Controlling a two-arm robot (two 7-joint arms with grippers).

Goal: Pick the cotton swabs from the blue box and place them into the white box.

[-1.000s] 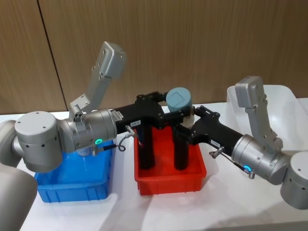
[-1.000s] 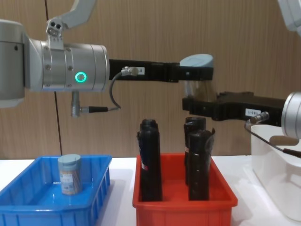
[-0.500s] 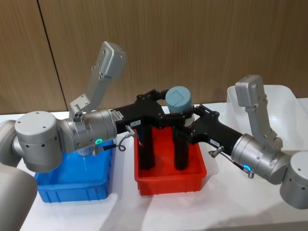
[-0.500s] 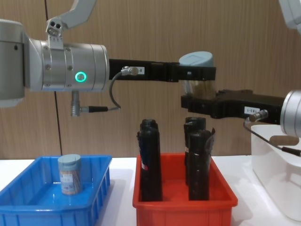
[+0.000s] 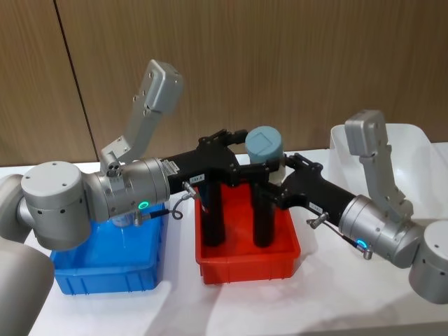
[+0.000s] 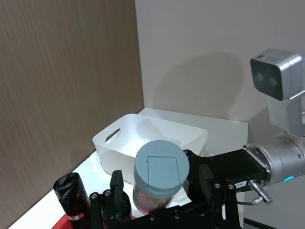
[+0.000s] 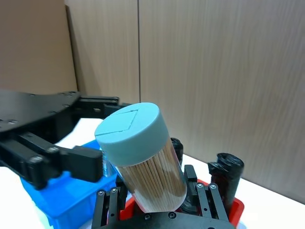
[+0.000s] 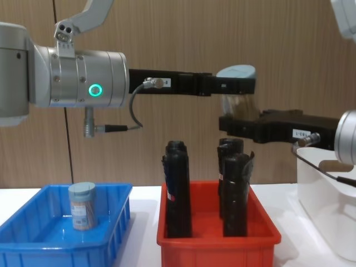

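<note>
Head view: risking jar [image 5: 264, 145] slipping into red bin [image 5: 248, 269] below, centre frame, through being pinched low and tilted. Left wrist view: straddling jar with left gripper [image 6: 161, 183], fingers spread wide, leaving gaps either side; showing white box [image 6: 157, 136] beyond. Right wrist view: clamping jar's base in right gripper [image 7: 159, 195], fingers drawn narrow against it. Chest view: leaving another jar [image 8: 82, 206] standing in blue box [image 8: 55, 253], lower left.
</note>
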